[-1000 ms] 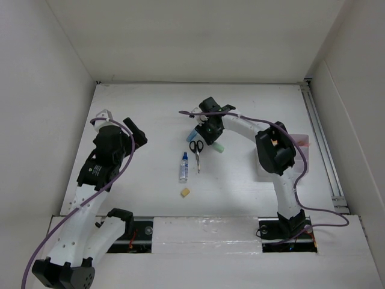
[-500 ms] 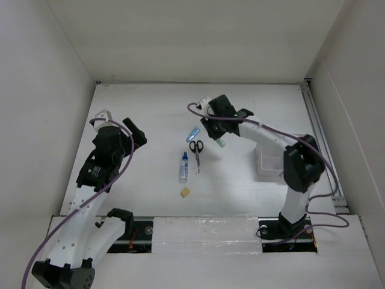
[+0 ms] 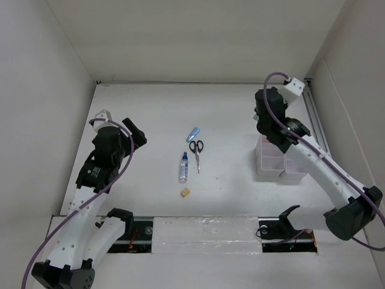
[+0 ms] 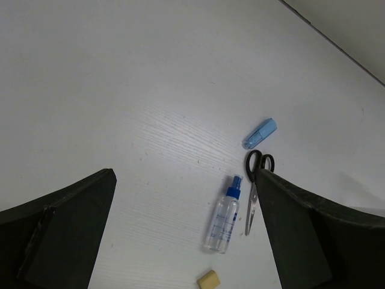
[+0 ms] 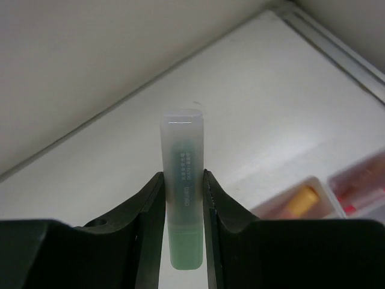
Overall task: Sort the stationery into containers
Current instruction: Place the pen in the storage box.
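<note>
My right gripper (image 5: 182,177) is shut on a green marker (image 5: 182,138) with a translucent cap, held upright in the air. In the top view this gripper (image 3: 262,125) hangs just behind the cluster of translucent bins (image 3: 280,162) at the right. One bin (image 5: 283,211) holds an orange marker (image 5: 301,201) and another (image 5: 379,192) holds red pens (image 5: 361,180). A blue marker (image 3: 192,133), black-handled scissors (image 3: 197,150), a blue-capped spray bottle (image 3: 183,167) and a yellow eraser (image 3: 186,192) lie mid-table. My left gripper (image 3: 135,132) is open and empty, raised to their left.
White walls enclose the table on the left, back and right. A metal rail (image 3: 322,144) runs along the right edge beside the bins. The left wrist view shows the blue marker (image 4: 260,133), scissors (image 4: 255,180), bottle (image 4: 222,220) and eraser (image 4: 207,280) between its fingers (image 4: 301,229).
My right arm has swung from the table's middle to the right, carrying the green marker up to the bins. The left arm has not moved.
</note>
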Robot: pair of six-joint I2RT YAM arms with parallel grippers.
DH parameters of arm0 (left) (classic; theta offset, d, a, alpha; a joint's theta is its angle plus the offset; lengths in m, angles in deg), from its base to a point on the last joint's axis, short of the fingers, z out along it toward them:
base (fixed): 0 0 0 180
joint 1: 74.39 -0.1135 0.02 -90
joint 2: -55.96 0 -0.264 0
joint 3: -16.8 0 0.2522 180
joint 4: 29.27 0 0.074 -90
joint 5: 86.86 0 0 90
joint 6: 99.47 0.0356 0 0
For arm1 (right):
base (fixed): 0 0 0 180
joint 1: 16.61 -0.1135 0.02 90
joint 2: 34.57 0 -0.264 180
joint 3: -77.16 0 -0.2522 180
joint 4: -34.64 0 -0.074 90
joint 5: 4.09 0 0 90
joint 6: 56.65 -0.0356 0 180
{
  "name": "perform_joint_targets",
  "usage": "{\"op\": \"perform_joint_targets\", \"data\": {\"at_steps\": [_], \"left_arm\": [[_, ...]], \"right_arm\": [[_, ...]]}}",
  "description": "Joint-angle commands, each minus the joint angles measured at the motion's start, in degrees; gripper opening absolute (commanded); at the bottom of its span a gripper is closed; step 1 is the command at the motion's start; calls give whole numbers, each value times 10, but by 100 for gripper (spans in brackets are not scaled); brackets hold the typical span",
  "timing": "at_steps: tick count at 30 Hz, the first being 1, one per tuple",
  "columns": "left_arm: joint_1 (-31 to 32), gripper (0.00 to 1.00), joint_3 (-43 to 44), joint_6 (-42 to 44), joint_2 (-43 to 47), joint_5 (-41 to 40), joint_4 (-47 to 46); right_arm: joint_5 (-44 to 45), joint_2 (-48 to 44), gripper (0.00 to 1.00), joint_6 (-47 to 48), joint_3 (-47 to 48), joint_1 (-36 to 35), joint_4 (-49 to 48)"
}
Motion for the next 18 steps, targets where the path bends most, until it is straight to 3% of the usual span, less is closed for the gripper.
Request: {"op": "perform_joint_targets", "data": {"at_steps": [1,4,13,18], "left_arm": [[3,100,5,5,14,1,-19],[3,100,5,5,14,1,-19],[3,100,5,5,20,7,-19],[3,100,5,5,20,7,-19]], "right_arm": [[173,-44,0,-217,-46,12,121],[212,-67,0,-332,-61,17,202],[225,-5,0,-341,-39,89,264],[214,13,0,-308,-52,102,214]]}}
